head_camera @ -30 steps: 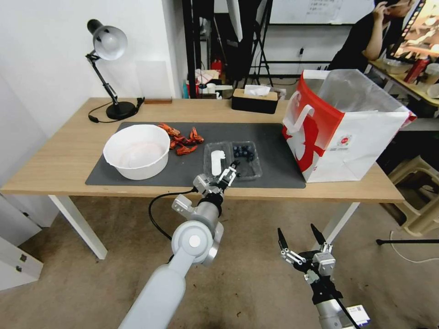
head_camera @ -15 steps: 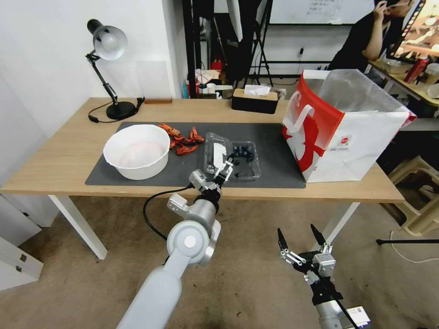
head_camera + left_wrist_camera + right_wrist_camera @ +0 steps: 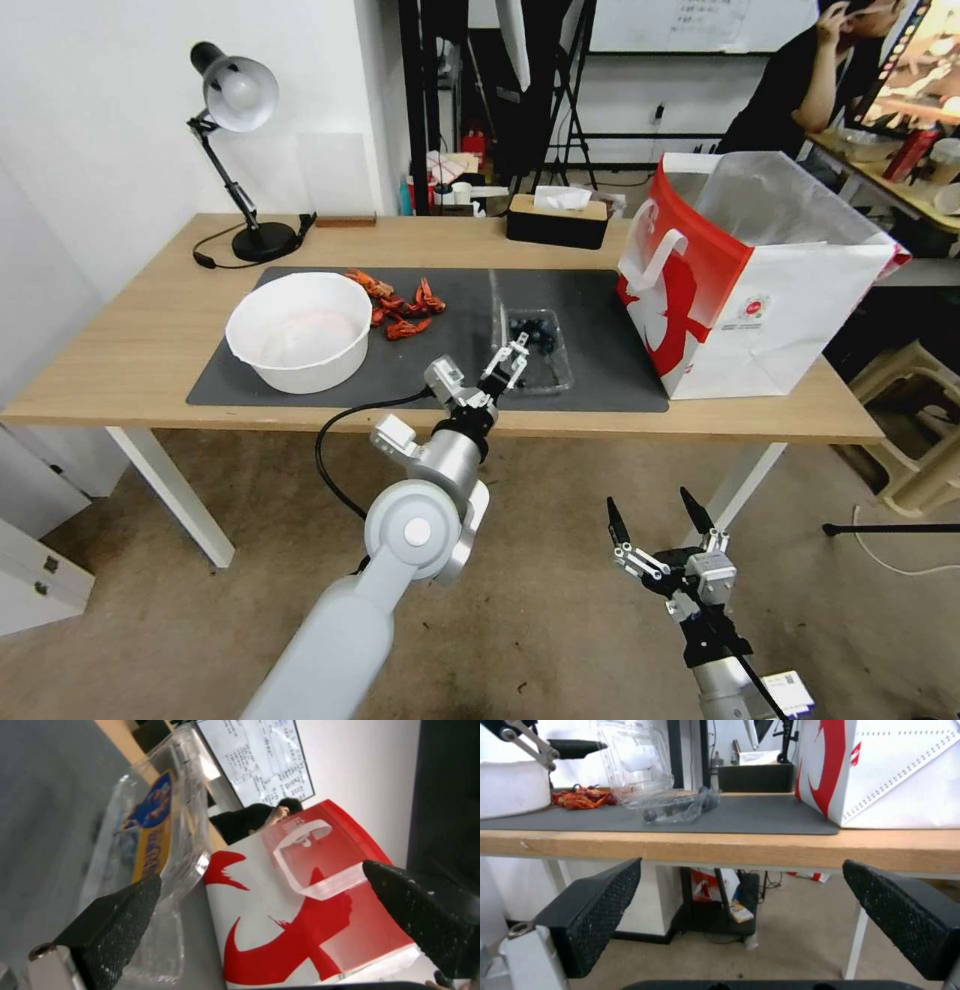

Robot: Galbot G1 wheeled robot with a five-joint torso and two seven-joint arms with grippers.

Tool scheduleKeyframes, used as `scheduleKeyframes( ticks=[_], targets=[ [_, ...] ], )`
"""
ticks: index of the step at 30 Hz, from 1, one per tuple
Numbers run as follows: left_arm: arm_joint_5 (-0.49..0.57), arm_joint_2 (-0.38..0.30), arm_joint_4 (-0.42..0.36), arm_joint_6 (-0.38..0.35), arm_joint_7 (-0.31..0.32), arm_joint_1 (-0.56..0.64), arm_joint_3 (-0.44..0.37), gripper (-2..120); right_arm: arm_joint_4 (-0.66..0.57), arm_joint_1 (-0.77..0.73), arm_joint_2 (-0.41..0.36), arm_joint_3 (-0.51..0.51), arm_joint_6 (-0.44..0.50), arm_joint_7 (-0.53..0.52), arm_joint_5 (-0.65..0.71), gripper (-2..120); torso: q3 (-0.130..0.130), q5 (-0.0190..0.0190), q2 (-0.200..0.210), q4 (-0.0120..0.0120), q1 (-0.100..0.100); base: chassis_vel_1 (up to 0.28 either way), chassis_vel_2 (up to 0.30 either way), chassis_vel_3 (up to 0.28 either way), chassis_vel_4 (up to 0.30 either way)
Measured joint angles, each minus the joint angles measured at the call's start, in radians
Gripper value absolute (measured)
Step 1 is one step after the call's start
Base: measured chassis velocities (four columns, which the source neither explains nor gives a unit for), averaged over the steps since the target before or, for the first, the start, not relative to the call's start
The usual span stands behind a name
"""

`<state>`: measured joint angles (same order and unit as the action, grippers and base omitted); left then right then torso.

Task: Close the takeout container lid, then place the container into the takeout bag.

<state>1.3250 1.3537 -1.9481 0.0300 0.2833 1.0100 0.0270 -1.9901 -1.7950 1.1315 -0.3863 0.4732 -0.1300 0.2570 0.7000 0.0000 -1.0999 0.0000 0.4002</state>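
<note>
While one lid [image 3: 497, 305] stands upright, one takeout bag [image 3: 745, 285] waits.

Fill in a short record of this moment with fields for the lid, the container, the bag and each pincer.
lid: standing upright on its hinge, not shut
takeout container: on the grey mat, blueberries inside
takeout bag: upright, open, right of the container
left pincer: open, at the lid
right pincer: open, parked below the table edge
</note>
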Motion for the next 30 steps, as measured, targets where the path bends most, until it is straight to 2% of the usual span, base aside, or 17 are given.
scheduleKeyframes(
  ticks=[5,14,17,23,26,28,30],
  targets=[
    [0.004,-0.018,0.012,-0.018,-0.026,-0.03,0.019,100,-0.016,-0.014,-0.001,-0.014,-0.001,0.0,-0.003,100,0.0,0.0,0.0,0.0001,0.0,0.0,0.0,0.0,0.0],
    [0.052,-0.017,0.038,-0.071,-0.029,-0.087,0.038,100,-0.029,-0.029,0.005,-0.021,-0.002,-0.003,-0.009,100,0.0,0.0001,0.0,0.0001,0.0,0.0,0.0,0.0,0.0],
    [0.066,0.001,0.059,-0.096,-0.003,-0.116,0.046,100,-0.049,-0.038,0.003,-0.031,-0.007,-0.005,-0.005,100,0.0,0.0001,0.0,0.0,0.0,0.0,0.0,0.0,0.0],
    [0.075,0.02,0.107,-0.101,0.046,-0.15,0.065,100,-0.061,-0.043,0.001,-0.043,-0.012,-0.004,0.003,100,0.0,0.0,0.0,0.0001,0.0,0.0,0.0,0.0,0.0],
    [0.081,0.032,0.133,-0.1,0.063,-0.168,0.065,97,-0.061,-0.042,0.005,-0.043,-0.013,-0.002,0.003,100,0.0,0.0001,0.0,0.0,0.0,0.0,0.0,0.0,0.0],
    [0.093,0.04,0.15,-0.1,0.081,-0.182,0.065,87,-0.057,-0.04,0.009,-0.039,-0.013,-0.001,0.003,100,0.0,0.0001,0.0,-0.0001,0.0,0.0,0.0,0.0,0.0],
    [0.101,0.042,0.156,-0.1,0.088,-0.188,0.066,84,-0.055,-0.038,0.01,-0.037,-0.013,0.0,0.003,100,0.0,0.0001,0.0,0.0,0.0,0.0,0.0,0.0,0.0]
  ],
)
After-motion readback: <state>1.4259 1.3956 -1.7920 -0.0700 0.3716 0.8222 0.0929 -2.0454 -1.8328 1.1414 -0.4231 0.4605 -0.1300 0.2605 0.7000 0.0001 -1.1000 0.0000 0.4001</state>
